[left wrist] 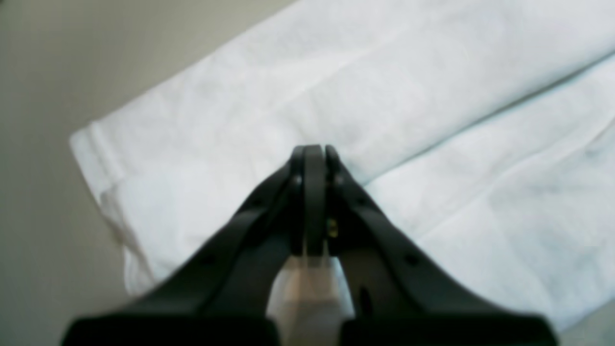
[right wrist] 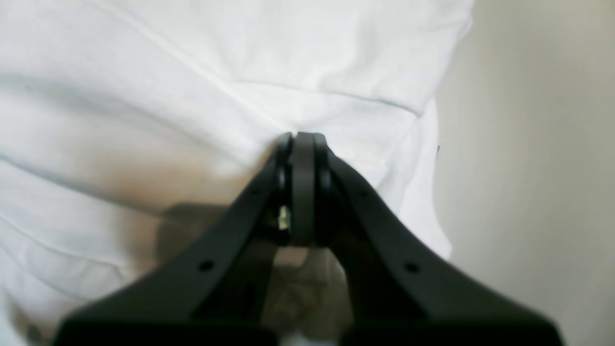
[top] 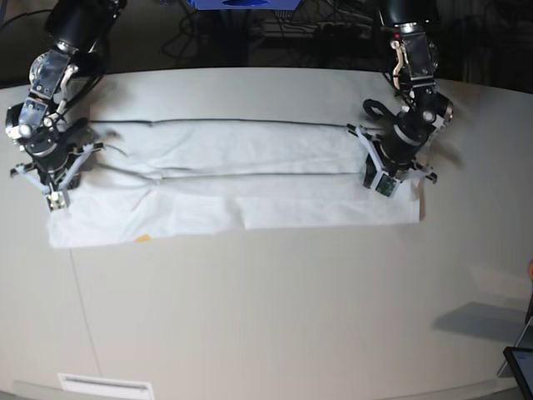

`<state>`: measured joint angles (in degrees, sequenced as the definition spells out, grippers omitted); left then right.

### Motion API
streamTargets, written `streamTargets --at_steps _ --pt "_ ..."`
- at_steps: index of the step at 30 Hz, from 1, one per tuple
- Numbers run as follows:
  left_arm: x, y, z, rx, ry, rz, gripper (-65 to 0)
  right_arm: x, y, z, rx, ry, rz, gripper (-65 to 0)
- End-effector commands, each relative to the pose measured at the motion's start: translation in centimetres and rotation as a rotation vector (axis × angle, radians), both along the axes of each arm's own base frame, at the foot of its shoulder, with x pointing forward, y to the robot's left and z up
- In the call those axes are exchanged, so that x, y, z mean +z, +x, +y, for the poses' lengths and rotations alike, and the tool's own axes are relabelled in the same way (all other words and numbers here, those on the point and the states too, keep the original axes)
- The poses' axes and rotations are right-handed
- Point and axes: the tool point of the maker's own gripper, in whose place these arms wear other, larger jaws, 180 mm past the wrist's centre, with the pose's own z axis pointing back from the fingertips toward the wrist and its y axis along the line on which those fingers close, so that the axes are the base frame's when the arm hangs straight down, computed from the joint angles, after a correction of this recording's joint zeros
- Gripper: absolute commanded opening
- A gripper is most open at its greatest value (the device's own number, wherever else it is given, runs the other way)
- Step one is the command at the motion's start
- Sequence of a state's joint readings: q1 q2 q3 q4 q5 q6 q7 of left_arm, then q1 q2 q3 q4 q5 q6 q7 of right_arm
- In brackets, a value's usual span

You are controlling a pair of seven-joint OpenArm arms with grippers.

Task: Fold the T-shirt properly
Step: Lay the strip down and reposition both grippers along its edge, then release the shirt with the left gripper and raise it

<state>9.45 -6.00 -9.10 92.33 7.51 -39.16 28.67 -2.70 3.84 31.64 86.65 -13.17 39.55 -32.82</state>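
Left gripper (left wrist: 314, 150) in the left wrist view has its jaws pressed together, its tip at the T-shirt (left wrist: 384, 120), which shows as a white folded band with one long edge of an upper layer running diagonally across it and a corner of cloth toward the bare tabletop (left wrist: 43, 144); whether the tip touches the fabric or has any pinched in it I cannot tell. Turning to the right wrist view, the right gripper (right wrist: 302, 137) is likewise closed, its tip at a crease in the white cloth near the garment's end and seemingly touching it; the picture is too blurred to be sure whether fabric is pinched in it. From the base view the shirt is seen spread over the far half of the table as a long, narrow strip with lengthwise fold lines, plain side up, only a small orange fleck of print peeking at its near edge, and an arm at each end. My judgement is that the lengthwise folding is done, while the crosswise folds that would make a compact packet remain. No container appears in any view, so nothing is held in one.
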Motion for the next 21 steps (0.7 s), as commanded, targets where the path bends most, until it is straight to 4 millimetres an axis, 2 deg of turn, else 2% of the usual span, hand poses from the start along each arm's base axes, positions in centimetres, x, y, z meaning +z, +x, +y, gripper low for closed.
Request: streamTargets --at_steps 1,3,7,11,15,19,21 --pt "-1.1 -0.8 -0.2 -0.023 0.043 0.064 -65.0 -1.6 -1.7 -1.0 -0.006 -0.042 0.112 -64.4" --pt "-0.5 0.5 -1.2 -0.049 0.046 0.049 -65.0 -1.6 -1.1 -1.2 -0.007 -0.038 0.11 -64.4" --pt "-0.1 2.0 -3.4 -0.117 0.093 0.052 -65.0 -1.2 -0.4 -3.1 -0.012 -0.063 0.113 -64.6" --pt "-0.2 2.3 -5.5 -0.164 0.119 0.05 -65.0 -0.9 0.0 -4.0 -0.017 -0.076 0.113 -64.6" --pt "-0.2 2.6 -6.3 -0.155 0.137 0.048 -65.0 -0.4 0.7 -4.2 -0.017 -0.079 0.092 -64.6" --pt "-0.1 2.6 -5.9 -0.156 0.178 0.048 -65.0 0.8 1.1 -6.4 -0.114 -0.082 0.035 -64.7" --pt "0.2 2.5 -5.6 -0.153 0.19 0.04 -65.0 0.6 1.0 -6.6 -0.132 -0.079 0.037 -64.7"
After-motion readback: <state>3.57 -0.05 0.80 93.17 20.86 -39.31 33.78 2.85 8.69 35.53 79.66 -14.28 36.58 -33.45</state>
